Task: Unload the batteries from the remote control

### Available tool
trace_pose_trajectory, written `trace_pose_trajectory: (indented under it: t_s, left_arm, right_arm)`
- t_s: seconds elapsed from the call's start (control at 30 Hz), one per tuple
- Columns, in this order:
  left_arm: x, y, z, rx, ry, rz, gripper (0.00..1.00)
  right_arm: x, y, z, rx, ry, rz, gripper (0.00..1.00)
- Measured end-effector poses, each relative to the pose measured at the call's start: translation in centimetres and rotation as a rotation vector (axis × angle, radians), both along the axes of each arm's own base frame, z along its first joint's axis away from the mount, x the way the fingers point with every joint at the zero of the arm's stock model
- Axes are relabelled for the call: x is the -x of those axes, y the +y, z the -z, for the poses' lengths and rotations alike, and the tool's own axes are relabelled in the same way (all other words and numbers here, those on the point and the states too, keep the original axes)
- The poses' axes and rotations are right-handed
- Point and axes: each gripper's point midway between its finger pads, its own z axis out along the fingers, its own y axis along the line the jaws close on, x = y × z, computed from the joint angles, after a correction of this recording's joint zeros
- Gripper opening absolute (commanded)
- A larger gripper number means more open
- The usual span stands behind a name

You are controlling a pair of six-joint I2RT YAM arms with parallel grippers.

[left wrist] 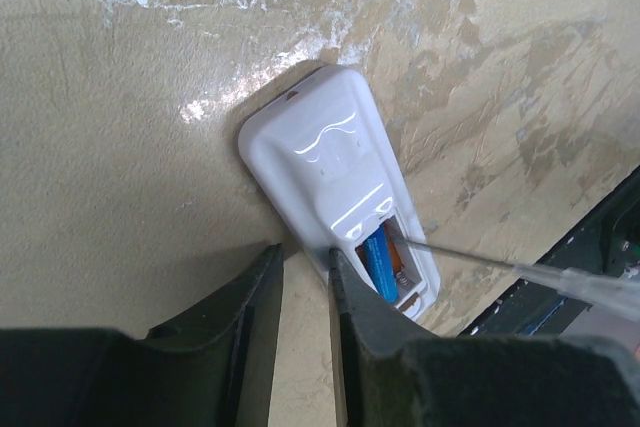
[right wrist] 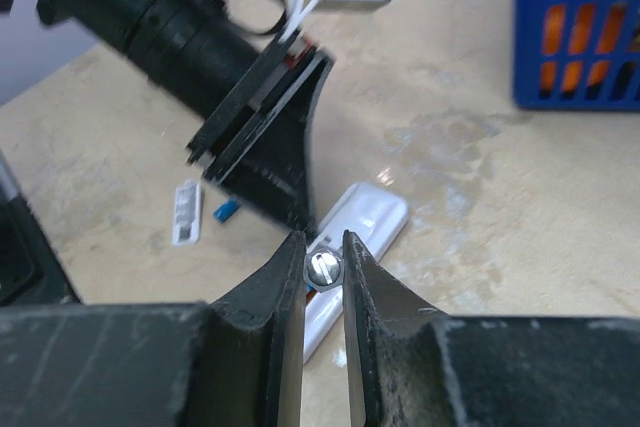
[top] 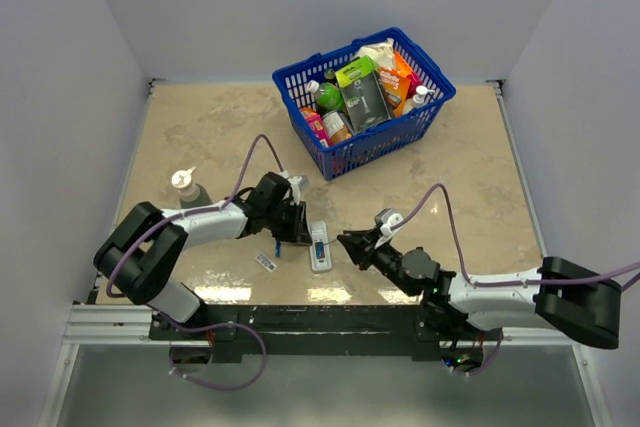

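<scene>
Pinched a thin metal tool in the right gripper (right wrist: 322, 247), at the white remote control (left wrist: 325, 162) flat on the desk (left wrist: 120, 147), blue battery (left wrist: 380, 265) seated inside. Braced its edge with the empty left gripper (left wrist: 305, 257), nearly pressed together. Risked, probably, slipping off so slight a hold or dragging the remote.
</scene>
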Motion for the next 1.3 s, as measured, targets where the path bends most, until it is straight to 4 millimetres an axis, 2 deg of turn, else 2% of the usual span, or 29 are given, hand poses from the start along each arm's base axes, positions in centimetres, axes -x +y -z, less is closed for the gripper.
trace_pose_trajectory:
  t_s: [0.13, 0.3, 0.77, 0.87, 0.97, 1.1, 1.2, 1.3]
  left_arm:
    - [-0.1, 0.0, 0.0, 0.002, 0.000, 0.000, 0.29]
    - [-0.1, 0.0, 0.0, 0.002, 0.000, -0.001, 0.29]
    - [-0.2, 0.0, 0.0, -0.001, -0.006, -0.006, 0.29]
    - [-0.6, 0.1, -0.2, -0.009, -0.022, -0.016, 0.29]
    - [-0.9, 0.1, -0.7, -0.013, -0.044, -0.025, 0.30]
    - [-2.0, 0.0, -3.1, 0.000, -0.108, -0.047, 0.33]
    - [-3.2, -0.4, -5.8, 0.028, -0.177, -0.066, 0.40]
    - [-3.9, -0.4, -8.0, 0.054, -0.239, -0.081, 0.49]
  right_arm:
    - [0.7, 1.2, 0.9, 0.046, -0.006, -0.074, 0.00]
    - [0.6, 2.4, 0.2, 0.058, -0.035, -0.106, 0.00]
    - [1.0, 1.2, 0.7, 0.079, -0.003, -0.094, 0.00]
    - [1.0, 1.3, 0.1, 0.087, 0.019, -0.089, 0.00]
    - [0.6, 0.8, -1.4, 0.062, 0.025, -0.051, 0.00]
    - [-1.0, -0.7, -4.9, 0.001, -0.006, 0.076, 0.00]
    - [-3.1, -2.8, -6.8, -0.003, -0.025, 0.234, 0.00]
    - [-6.8, -6.1, -7.8, 0.034, -0.024, 0.436, 0.00]
